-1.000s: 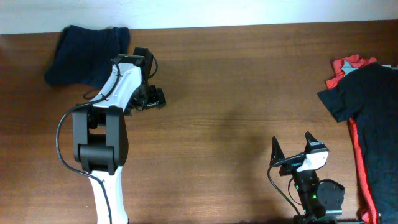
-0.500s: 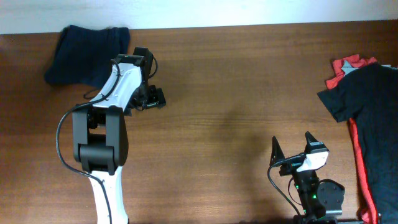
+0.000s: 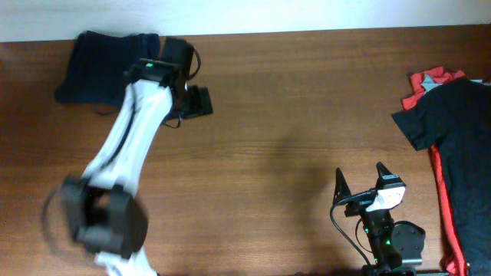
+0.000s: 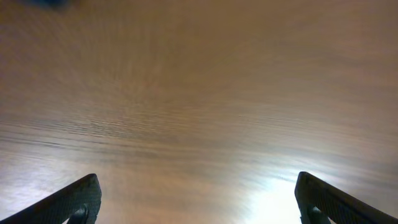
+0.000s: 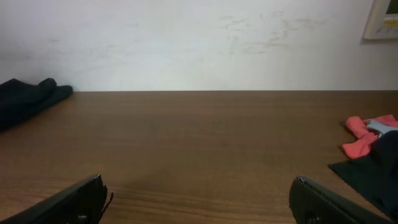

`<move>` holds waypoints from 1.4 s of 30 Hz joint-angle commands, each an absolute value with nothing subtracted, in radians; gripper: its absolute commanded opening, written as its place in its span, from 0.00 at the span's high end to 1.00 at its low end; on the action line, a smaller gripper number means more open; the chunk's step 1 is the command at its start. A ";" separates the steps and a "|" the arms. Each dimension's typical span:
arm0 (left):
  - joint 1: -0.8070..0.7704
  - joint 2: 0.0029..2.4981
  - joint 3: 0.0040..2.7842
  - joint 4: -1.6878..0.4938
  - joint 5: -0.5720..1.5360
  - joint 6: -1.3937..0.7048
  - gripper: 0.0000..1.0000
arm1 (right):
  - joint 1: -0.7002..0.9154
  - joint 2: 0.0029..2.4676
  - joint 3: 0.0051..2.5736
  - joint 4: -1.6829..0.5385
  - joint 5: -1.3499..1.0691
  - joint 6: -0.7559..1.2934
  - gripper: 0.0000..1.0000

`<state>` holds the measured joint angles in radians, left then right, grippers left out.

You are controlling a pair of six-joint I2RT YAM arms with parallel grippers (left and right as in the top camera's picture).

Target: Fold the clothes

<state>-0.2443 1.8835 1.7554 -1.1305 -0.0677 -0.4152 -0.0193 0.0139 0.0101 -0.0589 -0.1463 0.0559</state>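
The left gripper (image 3: 196, 100) is seen with its jaws spread wide and nothing held between them. In the left wrist view, the left gripper (image 4: 202, 200) shows only as two dark fingertips (image 4: 79, 198) at the lower corners, and only bare, blurred wood is seen between them. The left arm (image 3: 130, 146) is stretched from the near edge of the tabletop (image 3: 291, 115) towards the far left corner, and its lower part is smeared in the overhead view.

The right gripper (image 3: 360, 184) is likewise fully parted and empty. It is held well above the near edge, right of the middle, with its fingers pointed at the far edge. In the right wrist view, the right gripper (image 5: 200, 202) has only open wood seen between its two tips.

The clothes (image 3: 107, 65), a pair of dark navy shorts, are found bunched in the far left corner of the tabletop, close against the far edge. The left gripper is placed near them, on their side towards the middle. Whether the arm touches the fabric cannot be told. In the right wrist view, the clothes (image 5: 28, 96) are seen as a low dark heap at the far left, well apart from the right gripper.

A black shirt (image 3: 456, 130) is spread along the right edge of the tabletop, laid over a red garment (image 3: 439, 180) that shows beside and beyond it. A pale wall (image 5: 186, 43) is seen behind the far edge.
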 commanded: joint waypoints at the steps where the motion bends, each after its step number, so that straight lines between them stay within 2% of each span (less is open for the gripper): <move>1: -0.258 1.686 1.767 -1.134 -0.075 -0.421 0.01 | -0.028 0.007 0.006 -0.065 -0.142 0.060 0.02; 4: -0.254 1.530 1.767 -1.139 -0.076 -0.421 0.01 | -0.028 0.007 0.006 -0.065 -0.142 0.060 0.02; 12: -0.255 1.349 1.738 -1.152 -0.076 -0.421 0.01 | -0.028 0.007 0.006 -0.065 -0.142 0.060 0.02; 18: -0.251 1.198 1.472 -1.069 -0.118 -0.421 0.01 | -0.028 0.007 0.006 -0.065 -0.142 0.060 0.02; 25: -0.236 0.972 0.968 -0.697 -0.184 -0.421 0.01 | -0.028 0.007 0.006 -0.065 -0.142 0.060 0.02; 32: -0.215 0.761 0.463 -0.199 -0.184 -0.421 0.01 | -0.028 0.007 0.006 -0.064 -0.142 0.060 0.01; 33: -0.203 0.722 0.360 -0.068 -0.184 -0.421 0.01 | -0.028 0.007 0.006 -0.064 -0.142 0.060 0.02; 42: -0.134 0.559 0.020 0.322 -0.180 -0.421 0.01 | -0.028 0.007 0.006 -0.065 -0.142 0.060 0.02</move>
